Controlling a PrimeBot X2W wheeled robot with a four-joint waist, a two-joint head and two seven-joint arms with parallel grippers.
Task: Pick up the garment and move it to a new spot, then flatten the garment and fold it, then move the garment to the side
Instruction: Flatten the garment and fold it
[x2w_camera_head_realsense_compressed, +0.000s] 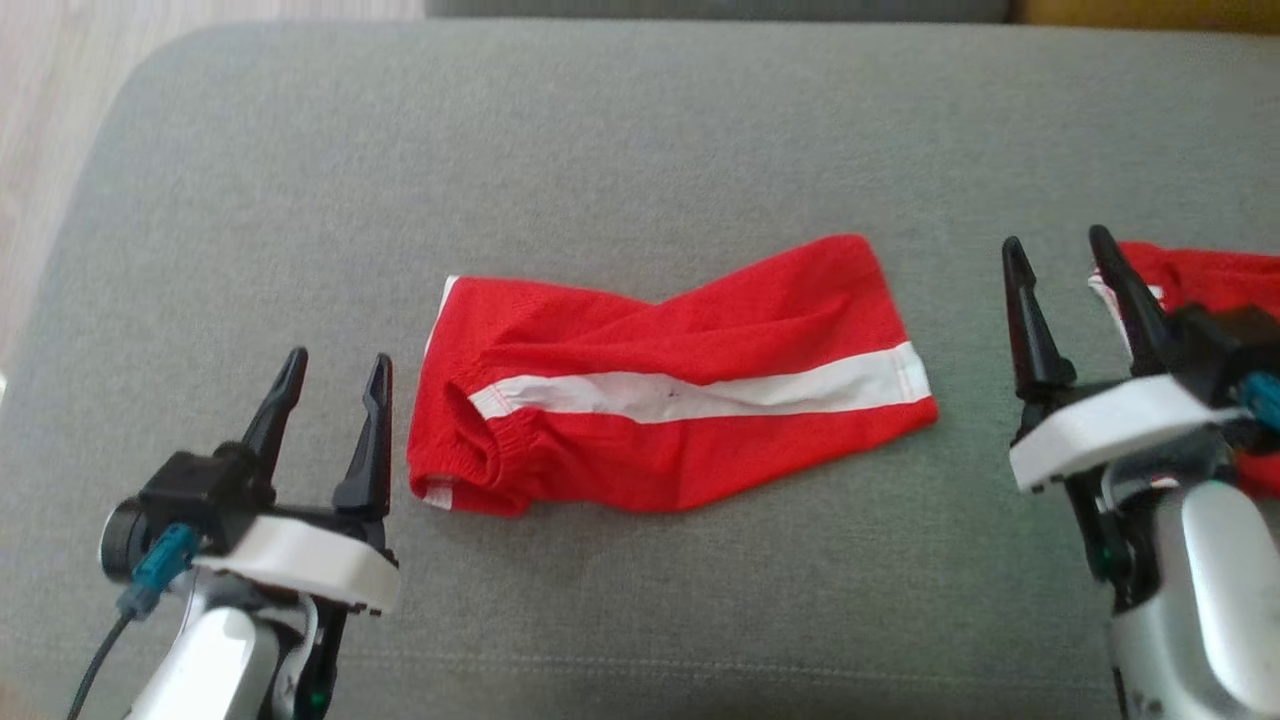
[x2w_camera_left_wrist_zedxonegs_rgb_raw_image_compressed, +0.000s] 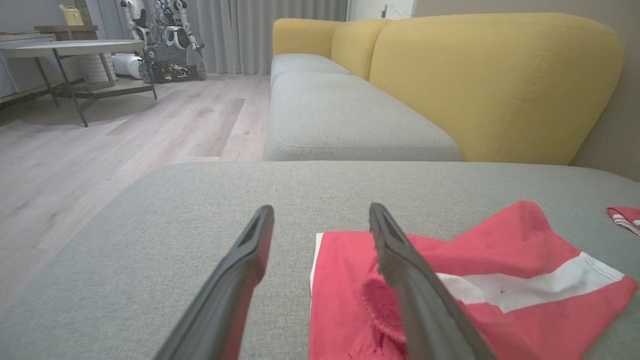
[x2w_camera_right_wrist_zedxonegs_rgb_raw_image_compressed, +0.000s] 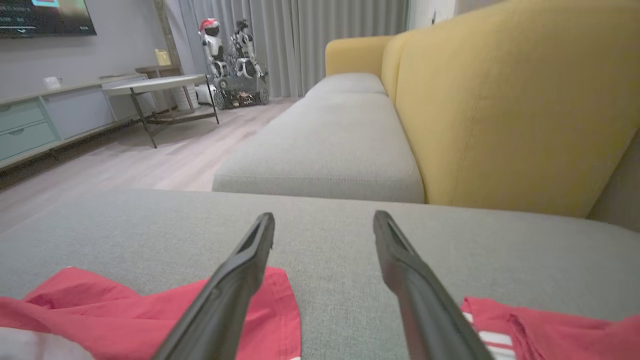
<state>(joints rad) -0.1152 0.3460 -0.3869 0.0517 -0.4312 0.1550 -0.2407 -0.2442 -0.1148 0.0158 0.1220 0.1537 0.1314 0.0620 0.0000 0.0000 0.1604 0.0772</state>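
Note:
The garment (x2w_camera_head_realsense_compressed: 670, 390) is a pair of red shorts with a white side stripe, lying folded lengthwise on the grey cushion (x2w_camera_head_realsense_compressed: 620, 150) in the middle of the head view. It also appears in the left wrist view as the garment (x2w_camera_left_wrist_zedxonegs_rgb_raw_image_compressed: 500, 295) and in the right wrist view as the garment (x2w_camera_right_wrist_zedxonegs_rgb_raw_image_compressed: 115, 310). My left gripper (x2w_camera_head_realsense_compressed: 335, 372) stands open just left of the waistband end, with nothing between its fingers. My right gripper (x2w_camera_head_realsense_compressed: 1060, 255) is open to the right of the leg end, apart from the cloth.
A second red and white cloth (x2w_camera_head_realsense_compressed: 1200, 285) lies at the right edge behind my right gripper, seen too as a cloth (x2w_camera_right_wrist_zedxonegs_rgb_raw_image_compressed: 540, 330). Yellow sofa backrest (x2w_camera_left_wrist_zedxonegs_rgb_raw_image_compressed: 490, 85) rises behind the cushion. Wooden floor (x2w_camera_left_wrist_zedxonegs_rgb_raw_image_compressed: 100, 150) and a table (x2w_camera_left_wrist_zedxonegs_rgb_raw_image_compressed: 75, 50) lie off the left edge.

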